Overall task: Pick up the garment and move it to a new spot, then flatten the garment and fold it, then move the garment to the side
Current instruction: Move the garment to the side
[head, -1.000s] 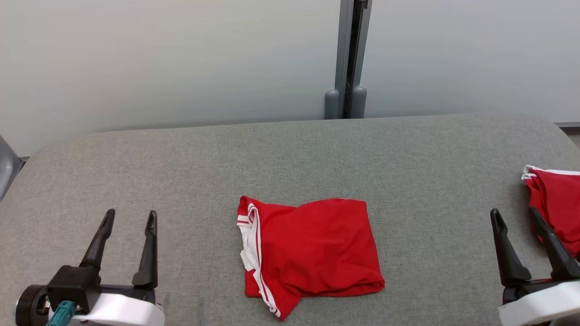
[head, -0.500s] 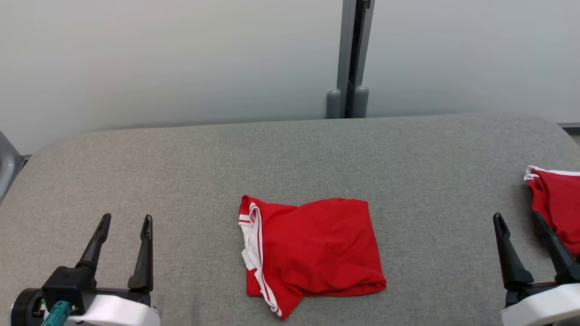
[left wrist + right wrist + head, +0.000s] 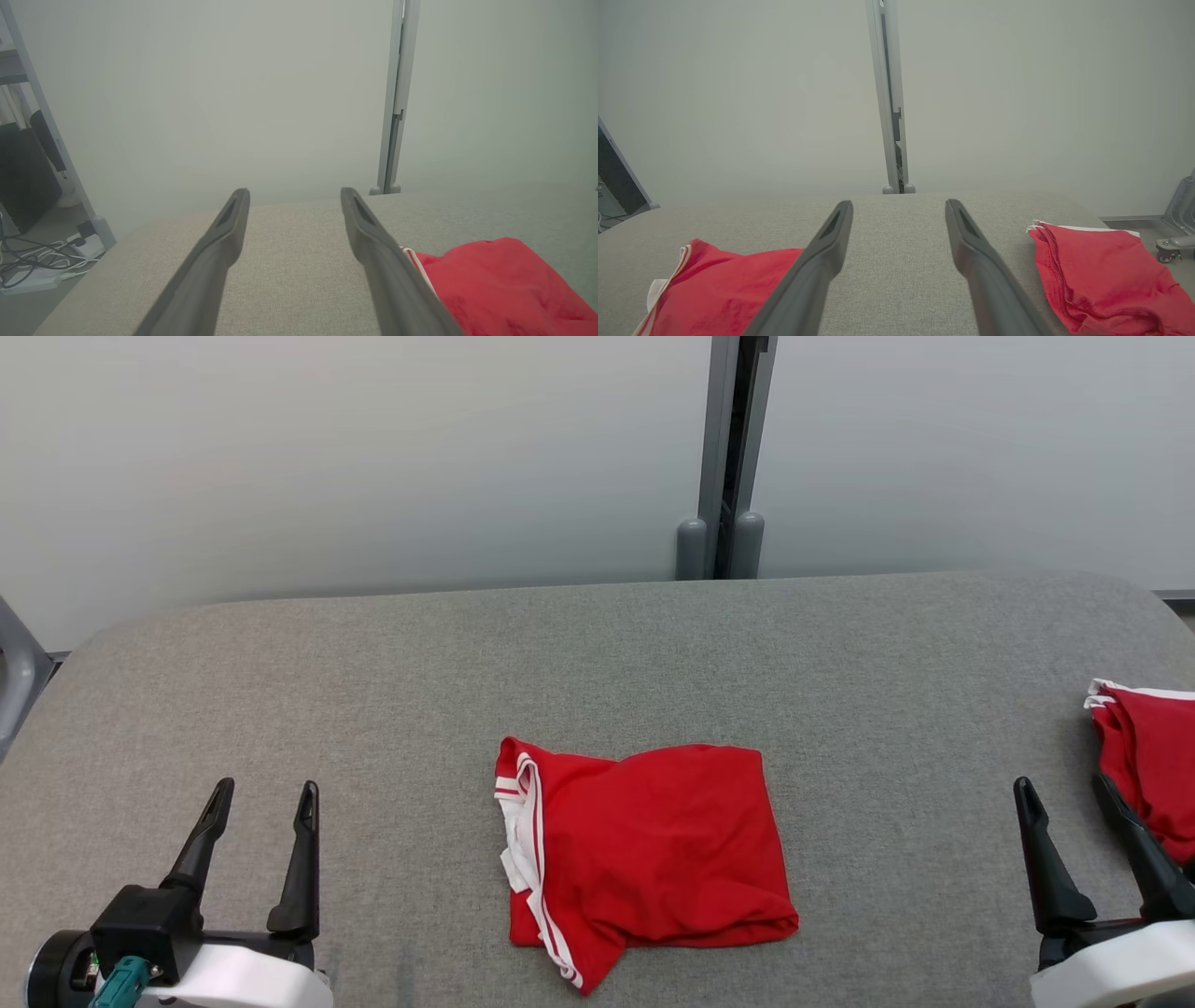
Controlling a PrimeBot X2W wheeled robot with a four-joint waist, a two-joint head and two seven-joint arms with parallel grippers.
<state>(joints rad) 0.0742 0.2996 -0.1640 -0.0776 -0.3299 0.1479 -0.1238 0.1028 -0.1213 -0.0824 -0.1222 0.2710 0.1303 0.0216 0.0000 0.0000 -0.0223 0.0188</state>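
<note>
Garment (image 3: 644, 863) is lying on the grey bench (image 3: 597, 644), about midway across and toward the near edge. It is sitting between the two grippers and well apart from both.

Left gripper (image 3: 266, 789) is showing at the lower left of the head view. Its two dark fingers are standing wide apart and pointing away from the robot, closing on nothing. In the left wrist view bare bench fabric is showing between them, with the red cloth off to their right.

Right gripper (image 3: 1062, 782) is showing at the lower right, its fingers likewise spread wide and carrying nothing. A second red garment (image 3: 1148, 756) is lying at the right end of the bench, cut off by the picture's edge. In the head view the outer finger is overlapping it. In the right wrist view it is lying just beside that finger, not touching it.

Garment's look:
- It is folded into a rough rectangle and softly wrinkled.
- White trim with a thin red stripe is running down its left side, with a white inner layer peeking out there.
- Its lower left corner is poking out as a small flap.
- Its near right edge is bulging where the layers are doubling over.

Behind the bench, a grey post (image 3: 733, 457) is dividing the pale wall (image 3: 327, 457).
</note>
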